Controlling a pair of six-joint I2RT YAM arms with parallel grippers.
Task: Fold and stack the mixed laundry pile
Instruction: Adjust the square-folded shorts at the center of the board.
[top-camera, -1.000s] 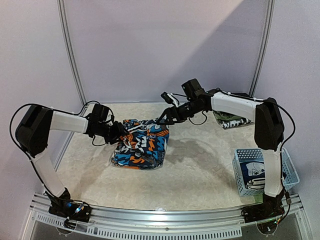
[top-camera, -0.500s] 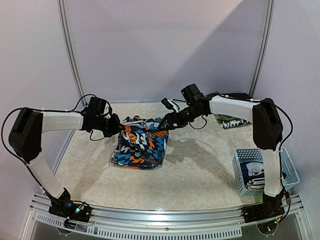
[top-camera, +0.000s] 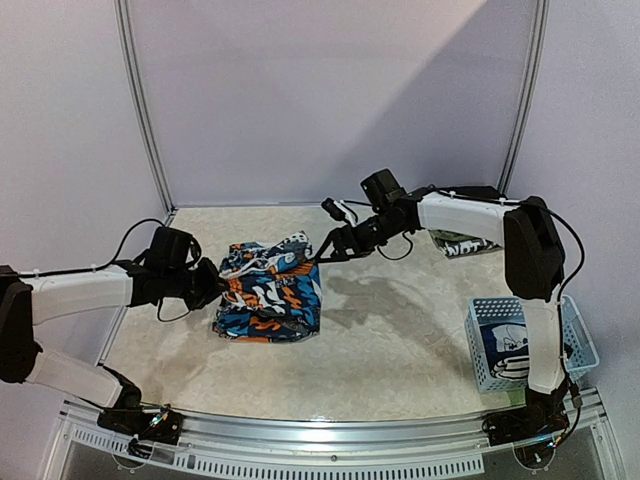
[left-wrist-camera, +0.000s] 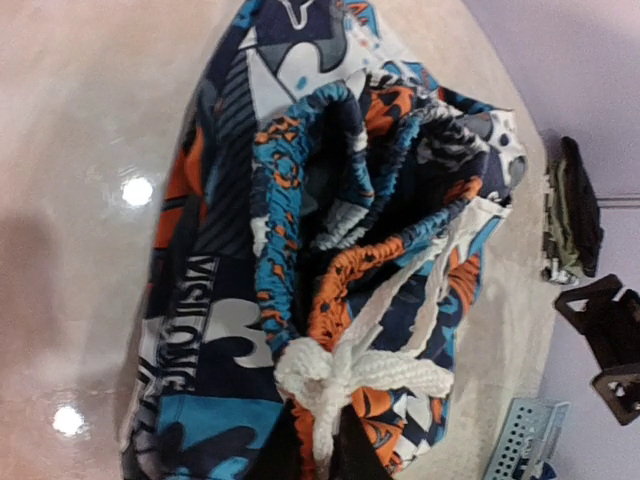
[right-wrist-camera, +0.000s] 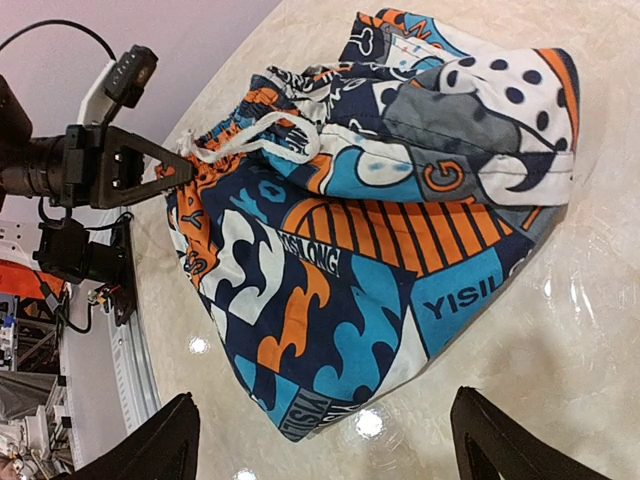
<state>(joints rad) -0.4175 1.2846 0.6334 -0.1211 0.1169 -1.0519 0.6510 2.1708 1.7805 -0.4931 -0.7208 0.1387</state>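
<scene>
The cartoon-print garment (top-camera: 268, 300) lies left of centre on the bench (top-camera: 400, 345). Its long axis runs roughly 12 to 6 o'clock, with the waistband (white drawstring (left-wrist-camera: 345, 375) knotted) bunched toward 9. The left gripper (top-camera: 214, 284) is pinched tight on that waistband. The right gripper (top-camera: 320, 254), spread wide and holding nothing, hovers at the garment's 1 o'clock corner.

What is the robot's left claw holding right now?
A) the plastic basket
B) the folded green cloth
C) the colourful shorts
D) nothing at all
C: the left claw is closed on the waistband of the colourful shorts, right by the white drawstring.
</scene>
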